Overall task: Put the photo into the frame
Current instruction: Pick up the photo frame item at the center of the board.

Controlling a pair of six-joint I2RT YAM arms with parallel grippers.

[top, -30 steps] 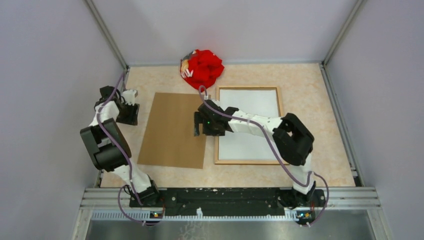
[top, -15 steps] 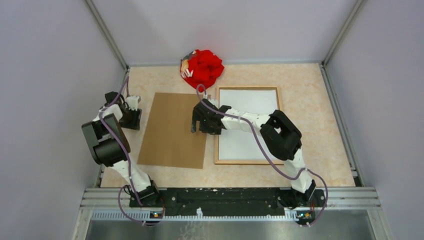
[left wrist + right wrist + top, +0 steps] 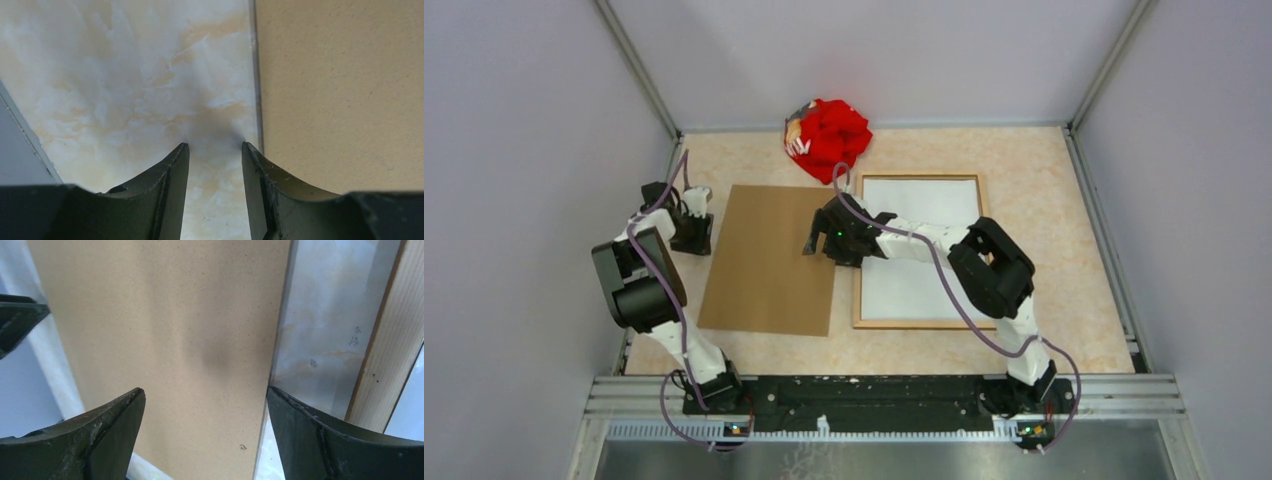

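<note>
Lying white side up, the photo [image 3: 909, 290] sits inside the frame [image 3: 924, 323] at three o'clock of the table [image 3: 1044, 250], so the print looks seated and lacks only its cover. At its nine o'clock lies the backing board [image 3: 769, 260]. The right gripper [image 3: 205, 390] hovers over the board's three-o'clock edge with jaws spread wide, probably to lift it. The left gripper [image 3: 215, 145], jaws apart and empty, is at the board's nine-o'clock edge. A red cloth [image 3: 827, 137] sits at twelve.

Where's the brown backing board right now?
In the top view the backing board lies flat, left of centre, between the left gripper and the frame.
</note>
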